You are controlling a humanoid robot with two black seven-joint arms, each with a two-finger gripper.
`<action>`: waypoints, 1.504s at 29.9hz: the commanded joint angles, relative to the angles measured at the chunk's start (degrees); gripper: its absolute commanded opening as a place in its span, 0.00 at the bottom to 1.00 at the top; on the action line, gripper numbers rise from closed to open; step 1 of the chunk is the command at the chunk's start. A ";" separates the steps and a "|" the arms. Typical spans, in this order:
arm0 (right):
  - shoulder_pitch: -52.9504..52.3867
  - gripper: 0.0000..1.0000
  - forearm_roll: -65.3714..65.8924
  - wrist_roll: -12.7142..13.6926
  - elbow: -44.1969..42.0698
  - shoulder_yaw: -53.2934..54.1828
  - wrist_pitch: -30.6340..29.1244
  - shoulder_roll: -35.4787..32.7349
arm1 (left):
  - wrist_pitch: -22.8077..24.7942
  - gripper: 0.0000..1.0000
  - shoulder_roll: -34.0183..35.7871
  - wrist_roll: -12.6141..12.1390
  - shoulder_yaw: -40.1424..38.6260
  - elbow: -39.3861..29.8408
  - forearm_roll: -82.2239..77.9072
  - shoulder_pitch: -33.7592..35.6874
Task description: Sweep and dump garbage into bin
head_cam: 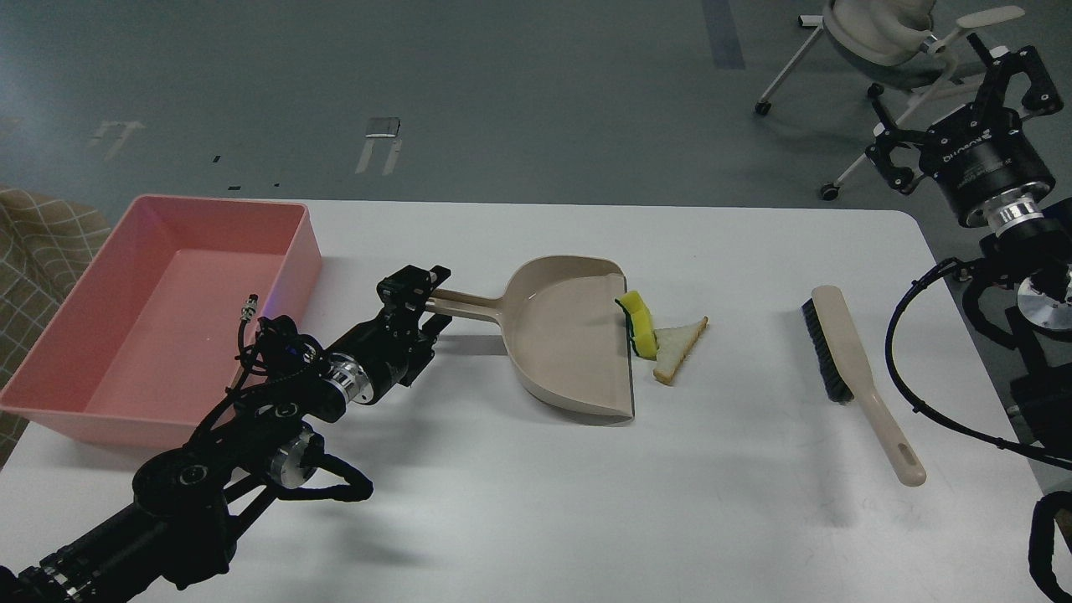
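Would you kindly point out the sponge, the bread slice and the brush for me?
sponge (640,328), head view, on its yellow face.
bread slice (675,343), head view, on its white middle.
brush (854,368), head view, on its beige back above the bristles.

One bin (100,352), dustpan (561,335), brush (846,368), sponge (641,322), bread slice (677,347).

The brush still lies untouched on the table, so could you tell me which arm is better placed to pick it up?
Right. The right gripper is open and free above the table's right edge, nearest the brush; the left gripper is already at the dustpan handle.
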State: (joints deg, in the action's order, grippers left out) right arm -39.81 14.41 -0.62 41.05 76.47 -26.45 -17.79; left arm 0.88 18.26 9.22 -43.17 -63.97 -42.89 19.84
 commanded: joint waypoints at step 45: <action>0.09 1.00 0.00 0.00 -0.18 0.00 0.00 -0.49 | 0.09 0.25 -1.12 3.70 3.53 0.25 -1.93 0.99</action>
State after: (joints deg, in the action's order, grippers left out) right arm -39.74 14.41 -0.61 40.86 76.47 -26.46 -18.24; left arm 0.97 17.10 12.82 -39.69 -63.71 -44.73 20.58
